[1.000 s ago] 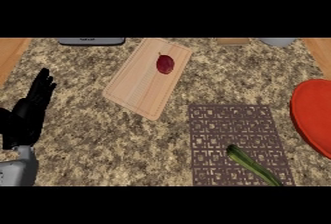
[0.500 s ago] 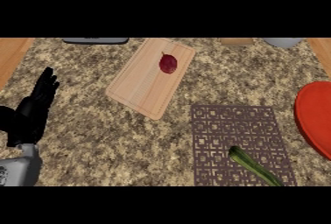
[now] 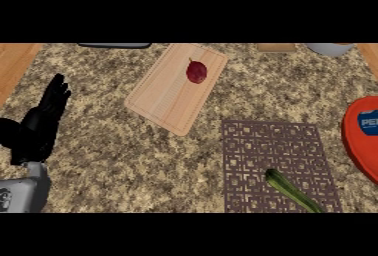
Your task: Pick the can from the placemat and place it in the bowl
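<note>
**A:** Where is the can (image 3: 368, 122)?

**B:** Not where the task puts it. The only sign of it is a blue patch with white letters at the view's right edge, lying within the red bowl (image 3: 353, 150). The edge cuts it off, so I cannot tell for certain that it is the can, or how it sits.

**A:** And the placemat (image 3: 273, 145)?

**B:** It lies just left of the bowl, near it. It carries a long green vegetable (image 3: 291, 192) at its lower right part and no can that I can see.

**A:** So is the job done?

**B:** If that blue patch is the can, I judge the placing as good as finished, with nothing left but to confirm it rests inside. If it is not, the can is out of view and the whole pick is yet to do.

**A:** What are the hands doing?

**B:** The left hand (image 3: 40, 122) shows at the view's left edge, well apart from the placemat and the bowl, fingers straight and pointing up, holding nothing: it is resting. The right hand shows nowhere.

**A:** Anything else on the counter (image 3: 96, 165)?

**B:** A cutting board (image 3: 166, 97) lies above and left of the placemat, with a dark red fruit (image 3: 196, 71) on it.
</note>
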`<move>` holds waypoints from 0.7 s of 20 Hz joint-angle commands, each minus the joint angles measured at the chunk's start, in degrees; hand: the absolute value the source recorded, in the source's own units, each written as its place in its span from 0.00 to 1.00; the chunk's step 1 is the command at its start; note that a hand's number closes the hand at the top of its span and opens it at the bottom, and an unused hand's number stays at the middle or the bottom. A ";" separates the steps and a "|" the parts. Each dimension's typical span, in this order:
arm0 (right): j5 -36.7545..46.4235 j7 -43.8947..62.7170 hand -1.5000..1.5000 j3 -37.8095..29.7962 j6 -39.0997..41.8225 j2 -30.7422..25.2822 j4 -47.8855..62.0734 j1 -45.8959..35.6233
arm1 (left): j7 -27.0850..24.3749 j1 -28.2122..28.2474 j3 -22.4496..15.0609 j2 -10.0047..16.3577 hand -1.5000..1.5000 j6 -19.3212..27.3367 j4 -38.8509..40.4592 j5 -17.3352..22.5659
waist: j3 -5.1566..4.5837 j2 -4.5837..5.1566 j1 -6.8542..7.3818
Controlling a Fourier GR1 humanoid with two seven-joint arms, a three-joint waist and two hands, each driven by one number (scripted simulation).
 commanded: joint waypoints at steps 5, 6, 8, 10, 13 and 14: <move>3.93 -15.54 0.00 1.81 5.54 1.24 21.39 -9.21 | -2.06 -0.46 0.81 -0.50 0.50 -0.02 2.88 -0.21 | 0.07 0.09 -0.40; 0.19 -14.99 0.00 -0.53 9.75 1.37 20.58 -10.31 | -3.65 0.82 0.91 -0.58 0.50 -1.10 2.77 0.67 | 0.04 -0.03 -0.53; -4.14 -16.78 0.00 -4.34 15.02 -0.10 24.08 -10.52 | -2.50 2.56 0.82 -0.29 0.50 -1.37 -0.07 1.02 | 0.16 0.02 0.25; -9.36 -16.23 0.00 -7.75 19.29 3.51 25.65 -10.28 | 1.14 -1.14 2.09 1.09 0.50 -0.85 0.04 1.42 | 0.21 -0.23 -0.98; -16.20 -13.54 0.00 -13.45 25.67 2.12 29.12 -13.45 | -0.90 0.56 1.62 0.49 0.50 -0.56 1.43 0.43 | 0.18 -0.11 -1.04; -18.52 -10.72 0.00 -15.43 29.10 0.05 30.69 -15.51 | -0.69 -0.38 1.70 0.65 0.50 -0.64 0.97 0.65 | 0.21 -0.01 -0.77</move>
